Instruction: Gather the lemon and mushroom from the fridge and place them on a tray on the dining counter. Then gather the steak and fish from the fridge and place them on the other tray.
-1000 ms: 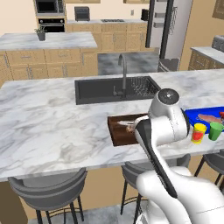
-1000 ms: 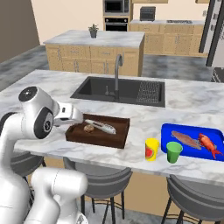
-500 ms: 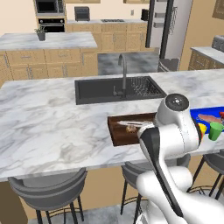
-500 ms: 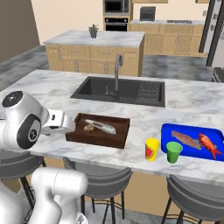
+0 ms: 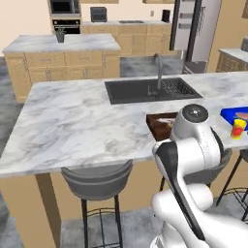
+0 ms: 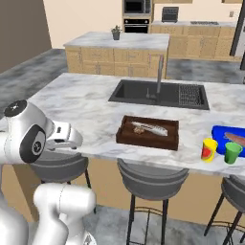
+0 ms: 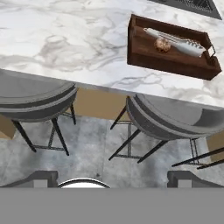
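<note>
**Trays on the counter, my hand by the stools**

My end effector (image 7: 109, 181) hangs in front of the counter (image 6: 91, 103) edge, looking at two grey stools (image 7: 37, 103); its fingertips sit wide apart with nothing between them. The brown tray (image 6: 149, 133) rests near the front edge, before the sink (image 6: 160, 93); it holds a pair of silvery tongs (image 7: 177, 40) touching a small tan mushroom (image 7: 162, 44). The blue tray (image 6: 230, 139) lies to its right, behind a yellow cup (image 6: 208, 149) and a green cup (image 6: 232, 152).
</note>
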Tool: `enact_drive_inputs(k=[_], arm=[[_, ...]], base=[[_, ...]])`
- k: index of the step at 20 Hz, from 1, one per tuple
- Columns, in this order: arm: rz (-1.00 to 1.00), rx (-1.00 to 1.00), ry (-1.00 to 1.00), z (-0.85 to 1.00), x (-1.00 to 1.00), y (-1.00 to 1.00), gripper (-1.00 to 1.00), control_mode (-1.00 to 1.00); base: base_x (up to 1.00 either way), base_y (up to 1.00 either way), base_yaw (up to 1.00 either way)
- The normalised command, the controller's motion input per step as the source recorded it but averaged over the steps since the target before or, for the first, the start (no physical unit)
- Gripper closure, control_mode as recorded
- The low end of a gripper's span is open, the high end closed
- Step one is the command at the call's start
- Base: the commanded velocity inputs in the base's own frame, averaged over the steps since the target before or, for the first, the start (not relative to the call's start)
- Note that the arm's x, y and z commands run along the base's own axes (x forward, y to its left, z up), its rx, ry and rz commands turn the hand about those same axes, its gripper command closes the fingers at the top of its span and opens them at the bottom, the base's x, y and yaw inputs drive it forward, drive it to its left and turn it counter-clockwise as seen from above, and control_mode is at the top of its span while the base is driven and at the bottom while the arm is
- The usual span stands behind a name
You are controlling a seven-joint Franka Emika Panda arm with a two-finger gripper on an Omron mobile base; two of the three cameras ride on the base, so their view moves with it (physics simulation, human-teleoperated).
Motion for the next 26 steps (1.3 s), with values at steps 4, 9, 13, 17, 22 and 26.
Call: enact_drive_inputs(k=[4,9,13,17,22,26], arm=[[0.0,0.0,0.0,0.0,0.0,0.0,-1.0,1.0],[0.0,0.0,0.0,0.0,0.0,0.0,-1.0,1.0],[0.0,0.0,0.0,0.0,0.0,0.0,-1.0,1.0],[0.0,0.0,0.0,0.0,0.0,0.0,-1.0,1.0],[0.0,0.0,0.0,0.0,0.0,0.0,-1.0,1.0],[0.0,0.0,0.0,0.0,0.0,0.0,-1.0,1.0]], base=[[-0.4,1.0,-0.07],[-0.23,1.0,-0.1],[-0.06,1.0,-0.11],[0.0,1.0,-0.13],[0.0,1.0,-0.16],[0.0,1.0,-0.26]])
